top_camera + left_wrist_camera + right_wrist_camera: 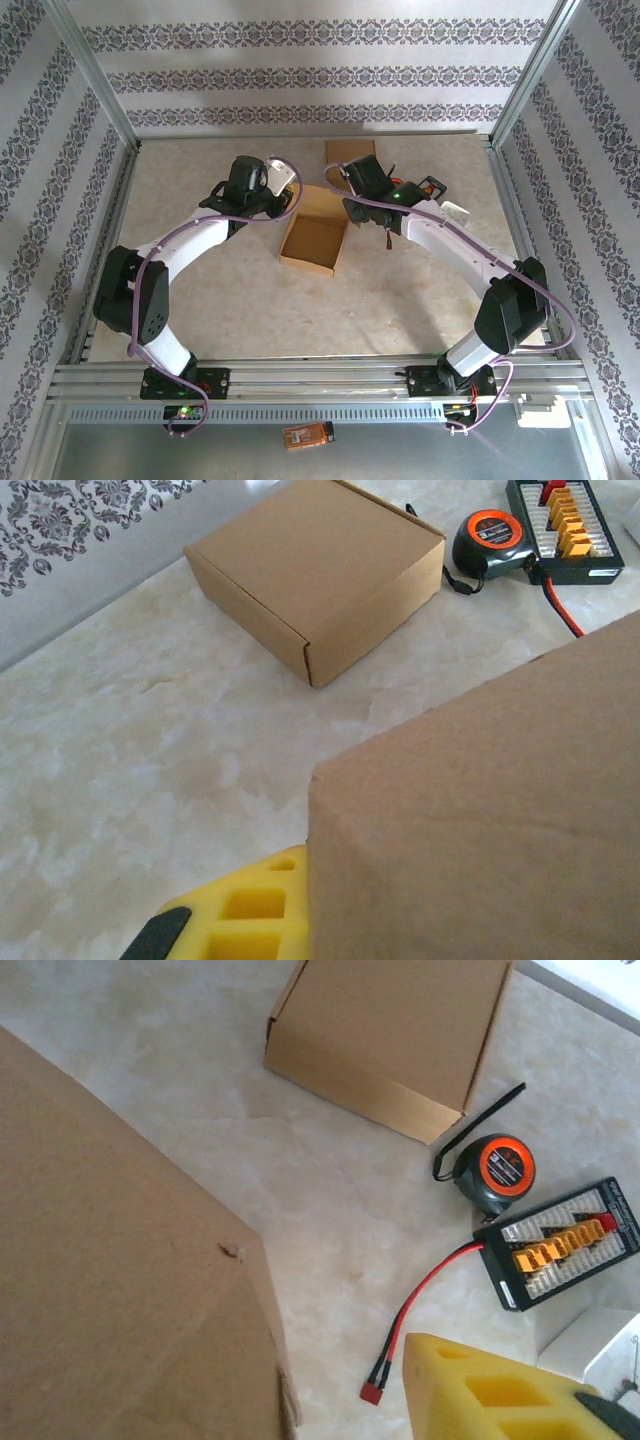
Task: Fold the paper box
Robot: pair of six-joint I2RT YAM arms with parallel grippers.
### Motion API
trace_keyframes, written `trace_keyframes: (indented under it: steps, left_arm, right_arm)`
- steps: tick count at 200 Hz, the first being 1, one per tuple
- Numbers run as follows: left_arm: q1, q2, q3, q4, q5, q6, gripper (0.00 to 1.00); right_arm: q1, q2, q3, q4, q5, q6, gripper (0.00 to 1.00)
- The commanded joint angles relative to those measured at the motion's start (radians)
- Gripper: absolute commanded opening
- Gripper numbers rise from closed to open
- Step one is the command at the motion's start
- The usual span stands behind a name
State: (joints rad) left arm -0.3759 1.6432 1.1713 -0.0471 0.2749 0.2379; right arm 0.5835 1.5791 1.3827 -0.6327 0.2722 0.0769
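Observation:
The paper box (313, 240) lies open in the middle of the table, a brown tray with its lid flap (322, 203) raised at the far side. My left gripper (280, 205) is at the flap's left edge. In the left wrist view one yellow finger (245, 910) presses against a brown cardboard panel (480, 820) that hides the other finger, so the gripper is shut on it. My right gripper (352, 205) is at the flap's right edge. Its yellow finger (500, 1390) stands apart from the cardboard (120, 1280), with bare table between them.
A second brown box (350, 152), closed, sits at the back (320, 570) (390, 1035). Beside it lie an orange-and-black tape measure (497, 1172), a black board with orange plugs (565, 1245) and a red-and-black cable (425, 1295). Metal rails line the table's sides.

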Motion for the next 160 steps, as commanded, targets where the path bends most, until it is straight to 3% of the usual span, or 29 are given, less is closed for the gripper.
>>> trace_keyframes:
  steps: [1,128,160]
  left_arm:
    - [-0.025,-0.019,0.033,-0.025,-0.036,-0.029,0.00]
    - [-0.064,-0.028,0.031,-0.009,-0.141,-0.116,0.00]
    - [-0.071,-0.037,0.028,-0.002,-0.209,-0.246,0.00]
  right_arm:
    - [-0.025,-0.013,-0.034,0.032,-0.081,0.093,0.42]
    - [-0.048,0.048,-0.027,0.055,-0.191,0.259,0.33]
    - [-0.048,0.048,-0.026,0.069,-0.202,0.346,0.27]
